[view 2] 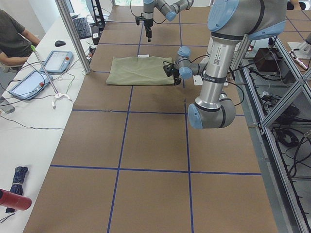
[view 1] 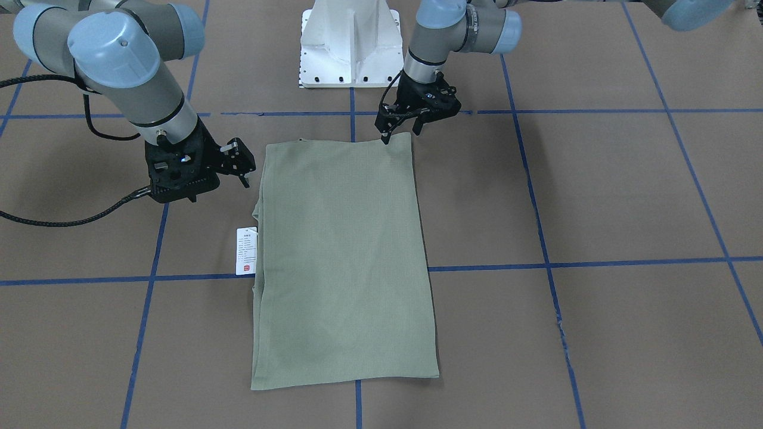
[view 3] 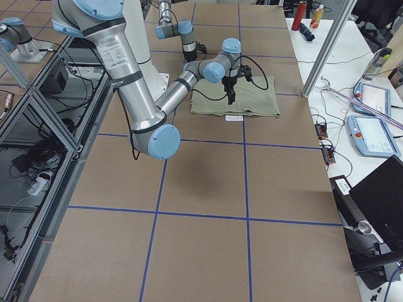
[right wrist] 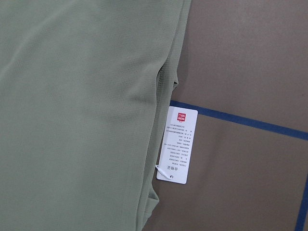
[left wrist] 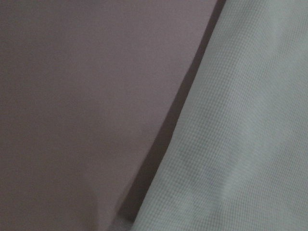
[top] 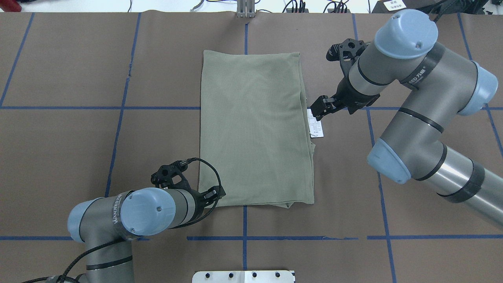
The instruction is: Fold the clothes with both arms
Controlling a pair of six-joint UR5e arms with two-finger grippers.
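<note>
The pale sage-green shirt (view 1: 343, 256) lies flat on the brown table, folded into a long rectangle; it also shows in the overhead view (top: 253, 125). Its white hang tag (view 1: 246, 250) pokes out from one long edge and is sharp in the right wrist view (right wrist: 177, 144). My left gripper (view 1: 400, 132) is low at the shirt's near corner on my side, with its jaws apart at the cloth edge. The left wrist view shows only that edge (left wrist: 240, 134) up close. My right gripper (view 1: 241, 164) is open and empty, and hovers beside the tag edge (top: 319, 109).
The white pedestal base (view 1: 349, 47) stands at my edge of the table. Blue tape lines (view 1: 548, 262) grid the brown surface. In the exterior left view, a side bench holds tablets (view 2: 53, 60) and a seated person (view 2: 12, 39) is beyond the table's left edge.
</note>
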